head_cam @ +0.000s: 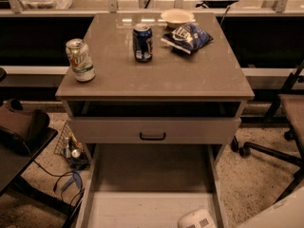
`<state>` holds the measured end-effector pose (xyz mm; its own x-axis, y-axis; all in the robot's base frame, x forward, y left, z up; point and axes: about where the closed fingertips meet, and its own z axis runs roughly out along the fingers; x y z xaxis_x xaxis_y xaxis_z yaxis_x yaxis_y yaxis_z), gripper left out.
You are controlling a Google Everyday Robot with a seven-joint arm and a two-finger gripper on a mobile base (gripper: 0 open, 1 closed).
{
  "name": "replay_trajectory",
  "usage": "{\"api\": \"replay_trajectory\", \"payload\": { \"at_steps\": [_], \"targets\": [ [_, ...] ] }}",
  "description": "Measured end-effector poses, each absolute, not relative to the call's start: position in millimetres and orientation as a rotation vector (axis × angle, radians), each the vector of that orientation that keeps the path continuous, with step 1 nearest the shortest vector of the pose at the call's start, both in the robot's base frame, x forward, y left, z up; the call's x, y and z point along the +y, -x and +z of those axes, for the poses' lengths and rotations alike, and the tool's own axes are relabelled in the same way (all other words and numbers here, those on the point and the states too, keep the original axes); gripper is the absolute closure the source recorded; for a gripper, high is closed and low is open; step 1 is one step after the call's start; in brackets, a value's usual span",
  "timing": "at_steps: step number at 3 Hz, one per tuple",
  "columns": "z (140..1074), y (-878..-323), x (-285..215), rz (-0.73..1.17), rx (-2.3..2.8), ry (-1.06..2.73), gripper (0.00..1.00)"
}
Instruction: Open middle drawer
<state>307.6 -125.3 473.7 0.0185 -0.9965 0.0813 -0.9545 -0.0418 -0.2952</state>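
Observation:
The top drawer (199, 130) is a wide grey-beige front under the cabinet top, with a small black bar handle (152, 137) at its centre. Its front sits back under the top's edge with a dark gap above it. My gripper (196, 219) shows only as a white rounded part at the bottom edge, low and to the right of the handle, well apart from it. Its arm (275, 213) enters at the bottom right corner.
On the cabinet top (156, 75) stand a green-white can (80, 60), a blue can (142, 42), a blue chip bag (187, 37) and a white bowl (176, 17). The middle drawer (147, 208) stands pulled out toward me. A dark bag (21, 127) and cables lie left, a chair base (266, 148) right.

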Motion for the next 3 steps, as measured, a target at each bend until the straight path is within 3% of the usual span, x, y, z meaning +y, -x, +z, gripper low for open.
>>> {"api": "replay_trajectory", "payload": {
  "at_steps": [3],
  "targets": [
    [418.5, -353.5, -113.1, -0.304, 2.109, 2.016, 1.0]
  ]
}}
